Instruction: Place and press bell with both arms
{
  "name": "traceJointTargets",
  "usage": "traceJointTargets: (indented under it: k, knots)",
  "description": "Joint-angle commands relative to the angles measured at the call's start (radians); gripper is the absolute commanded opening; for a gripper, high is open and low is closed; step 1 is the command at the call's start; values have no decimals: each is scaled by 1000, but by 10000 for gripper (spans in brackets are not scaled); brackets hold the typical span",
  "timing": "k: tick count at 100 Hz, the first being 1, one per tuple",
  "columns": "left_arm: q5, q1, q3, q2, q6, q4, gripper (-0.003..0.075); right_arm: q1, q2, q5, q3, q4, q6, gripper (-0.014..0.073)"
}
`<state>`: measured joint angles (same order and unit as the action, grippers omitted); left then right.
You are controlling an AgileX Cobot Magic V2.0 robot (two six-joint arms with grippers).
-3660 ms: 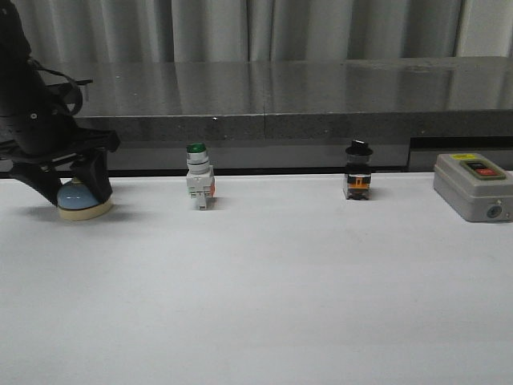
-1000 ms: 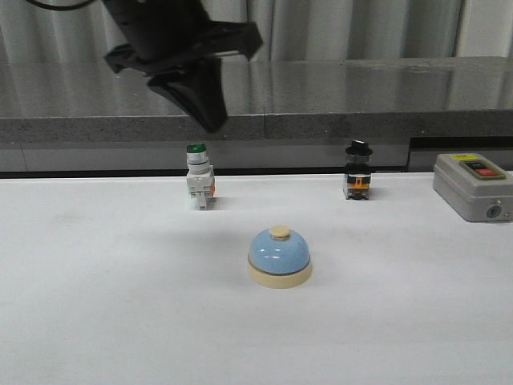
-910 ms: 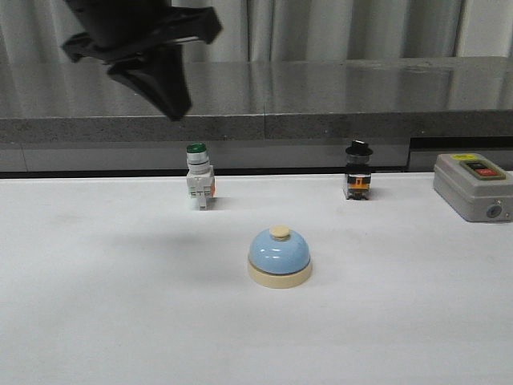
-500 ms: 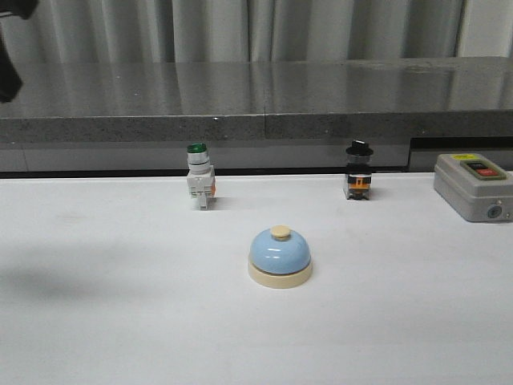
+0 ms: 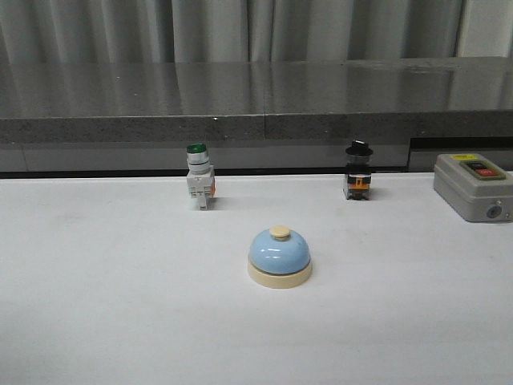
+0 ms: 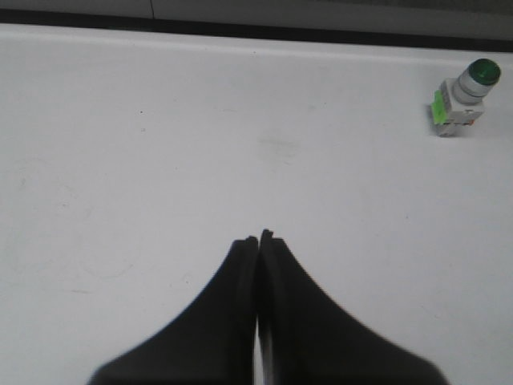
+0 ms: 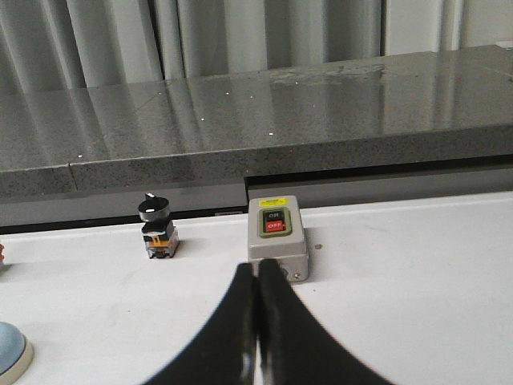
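Bell (image 5: 279, 255): your glossy light-blue dome on a cream round base with a cream button sits alone mid-table (image 5: 120, 321), in front of the switches.
Left gripper (image 6: 258, 239): you see dark angular fingers pressed together, holding nothing, above bare white tabletop.
Right gripper (image 7: 257, 268): fingers likewise together, empty.
Grey box (image 7: 276, 236): a yellow label and a green button above a red one.
Green-capped switch (image 5: 199, 176): white body, behind-left of the bell.
Black-knob switch (image 5: 357, 170): behind-right.

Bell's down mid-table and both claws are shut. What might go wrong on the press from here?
1. The bell stands loose on the table; an off-centre push on its small cream button might skid or tip it.
2. The right claw sees only the bell's edge, so its aim may be poor.
3. The grey box lies close ahead of that claw; a swing could clip it.
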<state>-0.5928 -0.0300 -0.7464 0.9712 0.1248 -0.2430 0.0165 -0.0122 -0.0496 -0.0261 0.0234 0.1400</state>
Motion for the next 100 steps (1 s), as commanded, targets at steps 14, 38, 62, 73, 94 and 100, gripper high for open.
traceJointTargets:
  k: [14,38,62,73,94,100]
  knots:
    - [118,-1,82,-226,-5,-19,-20,1,-18,74,15,0,-6,-60]
    - [165,-1,191,-473,-5,-13,-20,1,-18,74,15,0,-6,-60]
    - [192,-3,279,-653,-7,-12,-20,1,-18,73,15,0,-6,-60]
    - [232,-3,335,-706,-5,-25,-20,1,-18,73,15,0,-6,-60]
    - [281,-1,453,-804,-1,-53,-20,1,-18,73,15,0,-6,-60]
    - [317,-1,487,-826,-1,-53,-20,1,-18,73,15,0,-6,-60]
